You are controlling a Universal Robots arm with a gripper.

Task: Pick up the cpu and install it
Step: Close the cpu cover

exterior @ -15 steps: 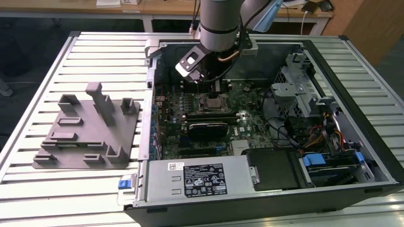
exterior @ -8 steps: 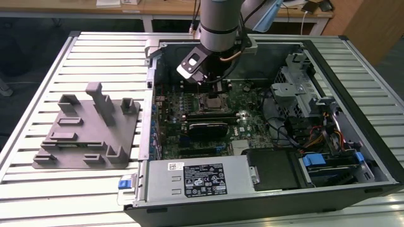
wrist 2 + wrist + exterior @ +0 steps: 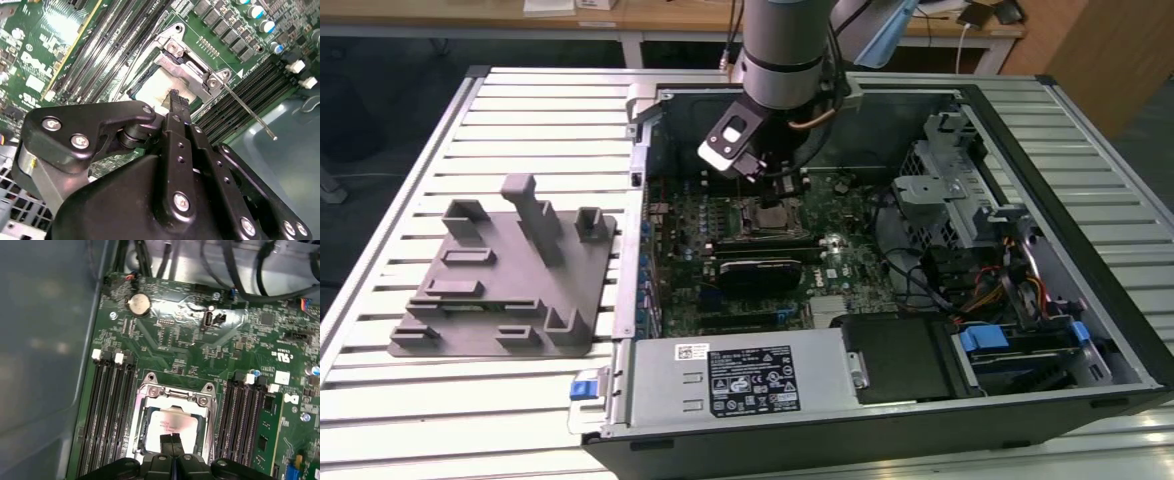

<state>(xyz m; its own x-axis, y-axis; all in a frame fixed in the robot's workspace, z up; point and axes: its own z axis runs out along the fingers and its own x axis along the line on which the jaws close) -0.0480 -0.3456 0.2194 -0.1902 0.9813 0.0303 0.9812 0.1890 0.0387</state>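
Exterior view: a pale slatted metal table (image 3: 520, 110) carries a black open computer case (image 3: 881, 430), whose green motherboard (image 3: 841, 240) holds the square metal socket frame (image 3: 767, 215). A grey plastic fixture block (image 3: 500, 290) sits outside the case, well apart from the socket frame on the exterior view's left. The grey robot arm (image 3: 787, 50) comes down right over the socket frame. In both wrist views the small flat silver-grey square cpu (image 3: 167, 420) (image 3: 150, 90) lies flat inside the socket frame (image 3: 172, 392) (image 3: 185, 60). The black gripper (image 3: 171, 439) (image 3: 175, 97) has its fingers pressed together with nothing between them, tips over the cpu's top. A thin metal lever (image 3: 250, 112) juts out beside the socket frame
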